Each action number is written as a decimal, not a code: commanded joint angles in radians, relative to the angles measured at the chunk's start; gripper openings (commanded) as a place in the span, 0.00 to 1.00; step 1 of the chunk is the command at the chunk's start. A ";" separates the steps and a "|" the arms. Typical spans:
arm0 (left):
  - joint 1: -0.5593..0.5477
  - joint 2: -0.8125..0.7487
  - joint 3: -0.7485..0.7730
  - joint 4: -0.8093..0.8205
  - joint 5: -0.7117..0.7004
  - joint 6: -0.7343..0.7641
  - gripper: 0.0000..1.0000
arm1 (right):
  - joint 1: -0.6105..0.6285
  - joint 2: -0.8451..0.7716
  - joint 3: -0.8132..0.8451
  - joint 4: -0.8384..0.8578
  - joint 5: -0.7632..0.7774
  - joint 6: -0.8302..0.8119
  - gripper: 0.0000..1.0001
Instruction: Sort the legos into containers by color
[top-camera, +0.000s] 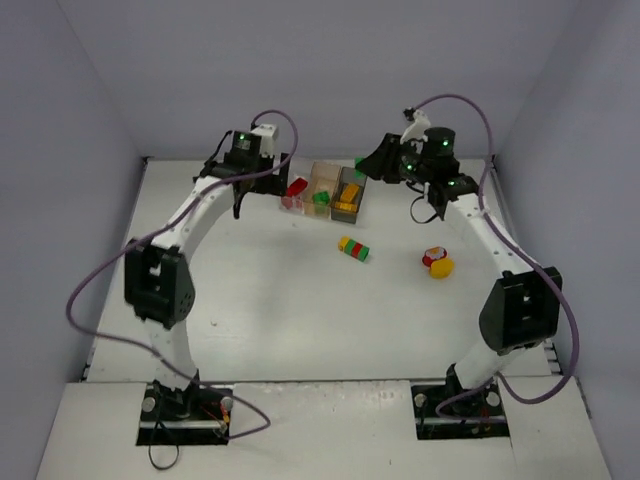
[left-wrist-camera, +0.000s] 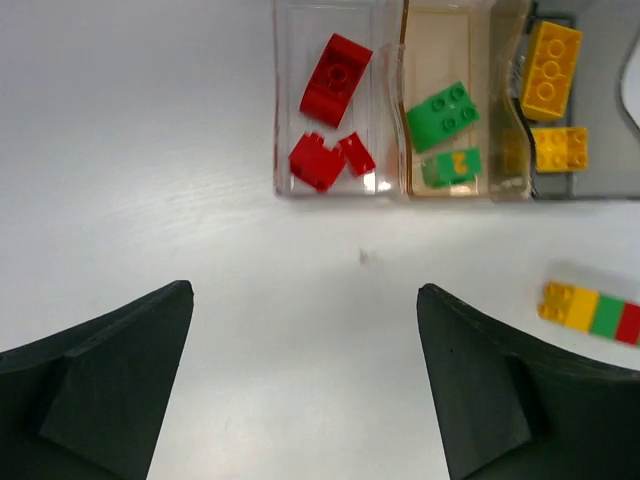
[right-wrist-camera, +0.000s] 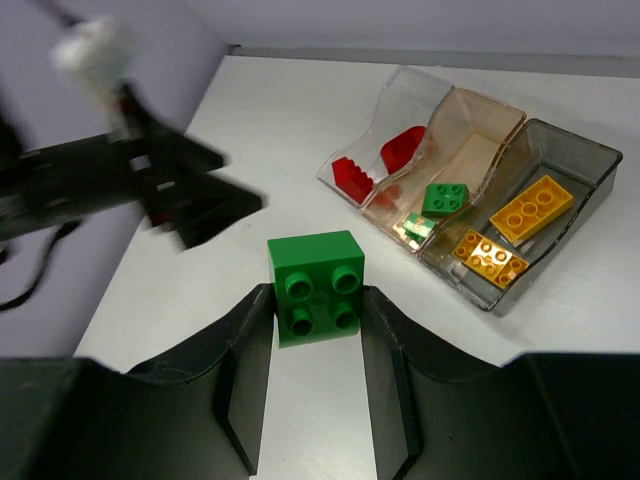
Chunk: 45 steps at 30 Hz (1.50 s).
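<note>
Three containers stand in a row at the back. The clear one (left-wrist-camera: 295, 60) holds red legos (left-wrist-camera: 335, 78), the orange-tinted one (left-wrist-camera: 440, 45) green legos (left-wrist-camera: 442, 115), and the dark grey one (left-wrist-camera: 603, 110) yellow legos (left-wrist-camera: 550, 68). My left gripper (left-wrist-camera: 305, 300) hangs open just in front of the clear box, with only bare table between its fingers. My right gripper (right-wrist-camera: 316, 300) is shut on a green two-by-two brick (right-wrist-camera: 316, 285), held in the air. A yellow, green and red stack (top-camera: 353, 248) lies on the table.
A yellow piece with a red and white one (top-camera: 437, 262) lies to the right of the stack. Purple-grey walls close in the white table (top-camera: 280, 300) on three sides. Both arms' cables loop outward over the table's sides.
</note>
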 joint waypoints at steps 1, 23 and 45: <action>-0.004 -0.335 -0.111 0.070 -0.073 -0.020 0.87 | 0.069 0.131 0.131 0.040 0.122 0.008 0.00; -0.012 -1.231 -0.838 -0.316 -0.143 -0.227 0.87 | 0.195 0.697 0.538 0.083 0.368 0.050 0.35; -0.012 -1.223 -0.898 -0.203 -0.033 -0.281 0.87 | 0.156 0.144 -0.028 0.029 0.249 -0.374 0.61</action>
